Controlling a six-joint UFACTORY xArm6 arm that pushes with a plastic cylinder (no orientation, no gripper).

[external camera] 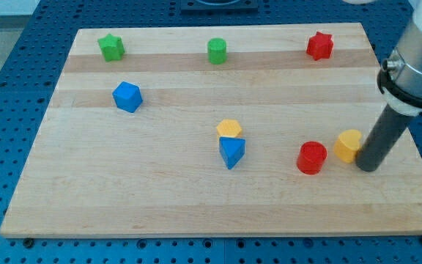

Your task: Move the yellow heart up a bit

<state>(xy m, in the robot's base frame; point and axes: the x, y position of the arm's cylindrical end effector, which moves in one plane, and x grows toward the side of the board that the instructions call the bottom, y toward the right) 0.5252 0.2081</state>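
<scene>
Two yellow blocks lie on the wooden board (160, 205). One yellow block (349, 144), which looks like the heart, lies at the view's right, just right of a red cylinder (311, 158). The other yellow block (229, 129), more like a hexagon, lies mid-board and touches the top of a blue triangle (231, 152). My tip (369, 168) rests on the board right beside the right-hand yellow block, at its lower right, touching it or nearly so.
A green star (111, 48), a green cylinder (217, 50) and a red star (319, 45) stand along the view's top. A blue block (127, 97) lies at the left. The board's right edge is close to my tip.
</scene>
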